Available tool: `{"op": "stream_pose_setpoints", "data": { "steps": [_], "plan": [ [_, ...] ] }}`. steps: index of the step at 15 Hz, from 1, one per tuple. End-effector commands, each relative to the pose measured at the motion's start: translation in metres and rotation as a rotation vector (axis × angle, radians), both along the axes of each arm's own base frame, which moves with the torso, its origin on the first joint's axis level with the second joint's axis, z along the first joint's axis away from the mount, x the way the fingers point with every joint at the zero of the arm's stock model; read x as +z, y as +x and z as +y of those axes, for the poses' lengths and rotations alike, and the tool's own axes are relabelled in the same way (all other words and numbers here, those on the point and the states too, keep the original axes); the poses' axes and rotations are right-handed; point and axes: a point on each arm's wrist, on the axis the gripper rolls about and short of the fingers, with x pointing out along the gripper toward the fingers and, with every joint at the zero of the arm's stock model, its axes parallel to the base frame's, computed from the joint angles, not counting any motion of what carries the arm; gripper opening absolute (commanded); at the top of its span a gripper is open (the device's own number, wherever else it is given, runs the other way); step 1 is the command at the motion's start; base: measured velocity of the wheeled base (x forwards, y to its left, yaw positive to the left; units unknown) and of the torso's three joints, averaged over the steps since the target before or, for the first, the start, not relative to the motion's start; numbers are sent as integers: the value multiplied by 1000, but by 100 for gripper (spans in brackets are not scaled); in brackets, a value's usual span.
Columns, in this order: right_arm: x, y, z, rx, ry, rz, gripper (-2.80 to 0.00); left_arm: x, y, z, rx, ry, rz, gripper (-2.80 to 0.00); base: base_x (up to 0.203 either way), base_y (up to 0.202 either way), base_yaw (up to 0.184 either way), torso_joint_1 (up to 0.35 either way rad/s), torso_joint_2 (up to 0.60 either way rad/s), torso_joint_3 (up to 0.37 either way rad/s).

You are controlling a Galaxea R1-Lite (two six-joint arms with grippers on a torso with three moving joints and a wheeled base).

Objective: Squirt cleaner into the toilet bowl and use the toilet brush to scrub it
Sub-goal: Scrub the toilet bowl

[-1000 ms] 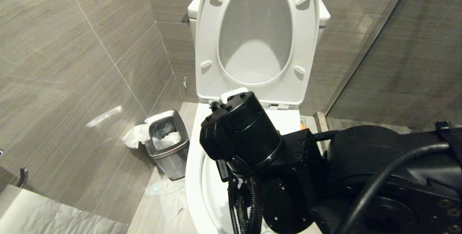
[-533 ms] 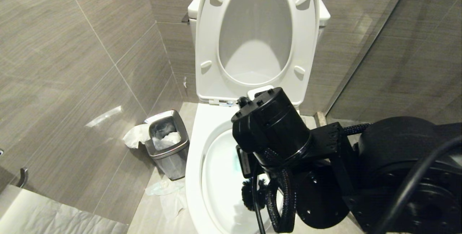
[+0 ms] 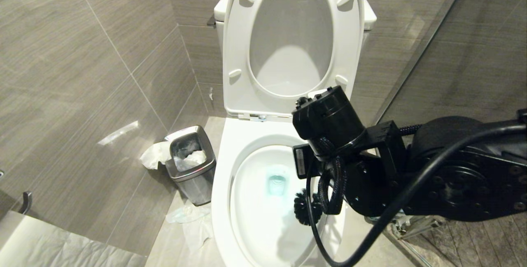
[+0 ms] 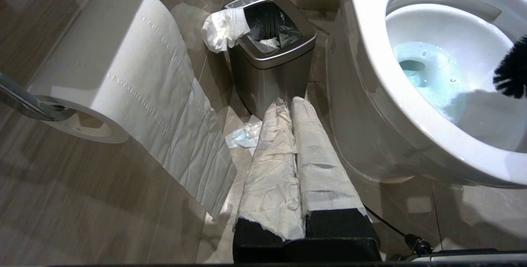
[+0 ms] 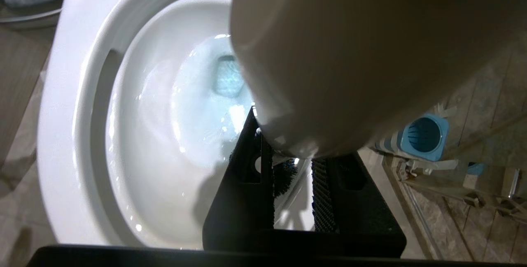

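The left claw (image 4: 302, 106), paper-wrapped and pressed closed, hangs near the steel waste bin (image 3: 191, 162) on the floor. In the toilet bowl (image 3: 247, 201), turquoise cleaner (image 3: 276, 182) tints the water around the drain. The right claw (image 5: 292, 184) grips the toilet brush (image 3: 306, 207), bristle head inside the bowl's right edge.

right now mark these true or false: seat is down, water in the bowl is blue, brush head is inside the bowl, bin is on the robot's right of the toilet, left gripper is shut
1. The seat is down: false, it stands raised against the tank.
2. The water around the drain of the toilet bowl is tinted blue: true.
3. The black head of the toilet brush is inside the bowl: true, under the right gripper.
4. The steel bin stands on the robot's right of the toilet: false, on its left.
5. The left gripper is shut: true.
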Motion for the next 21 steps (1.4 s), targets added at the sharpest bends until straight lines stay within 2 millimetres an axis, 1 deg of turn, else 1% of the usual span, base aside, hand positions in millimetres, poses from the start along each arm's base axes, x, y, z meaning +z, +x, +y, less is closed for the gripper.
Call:
{"op": "stream_pose_setpoints", "data": {
  "steps": [1,5,9,11,15,21],
  "plan": [
    [-9,15,0,-35,-10,4,-280,0,0,0,0,0,2,-280,0,0,0,0,0,0],
    [-7,49,9,-75,14,-35,-280,0,0,0,0,0,2,-280,0,0,0,0,0,0],
    [-13,77,19,-89,13,-49,-280,0,0,0,0,-1,2,-280,0,0,0,0,0,0],
    [-19,86,27,-84,5,-52,-280,0,0,0,0,0,2,-280,0,0,0,0,0,0],
    [-15,102,42,-78,31,-91,-280,0,0,0,0,0,2,-280,0,0,0,0,0,0],
    [-16,115,57,-79,54,-128,-280,0,0,0,0,0,2,-280,0,0,0,0,0,0]
  ]
}}
